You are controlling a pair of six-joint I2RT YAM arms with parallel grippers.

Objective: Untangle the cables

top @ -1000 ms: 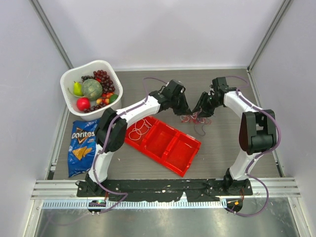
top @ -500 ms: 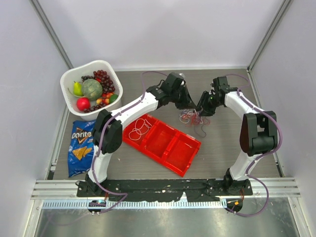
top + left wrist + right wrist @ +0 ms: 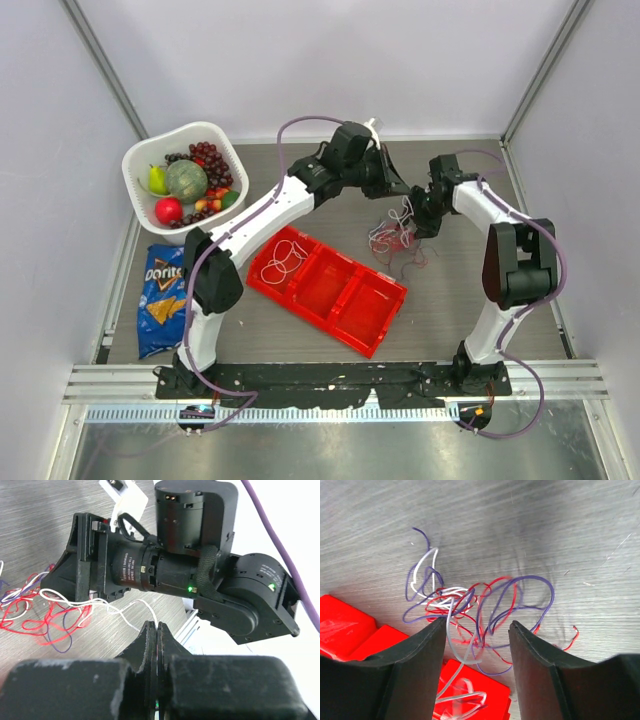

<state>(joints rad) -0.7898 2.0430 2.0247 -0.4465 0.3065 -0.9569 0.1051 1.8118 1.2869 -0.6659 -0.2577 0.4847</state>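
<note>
The cables [image 3: 393,240] lie as a loose tangle of red, purple and white wires on the table, right of the red tray [image 3: 345,290]. My left gripper [image 3: 398,190] is behind the tangle, shut on a white cable [image 3: 120,611] that hangs slack from its tips [image 3: 157,628] down into the red wires [image 3: 30,607]. My right gripper [image 3: 421,220] hangs open just above the tangle [image 3: 470,600], with purple and red loops showing between its fingers [image 3: 477,627]. Another white cable bunch [image 3: 285,258] lies in the tray's left compartment.
A white basket [image 3: 135,165] of fruit stands at the back left, with a blue Doritos bag [image 3: 165,295] in front of it. The red tray's corner [image 3: 345,630] is close under the right gripper. The right arm's wrist [image 3: 165,567] fills the left wrist view.
The left gripper has moved back and to the right, drawing a white cable out of the tangle. The right gripper has opened wider, and the tangle has spread.
</note>
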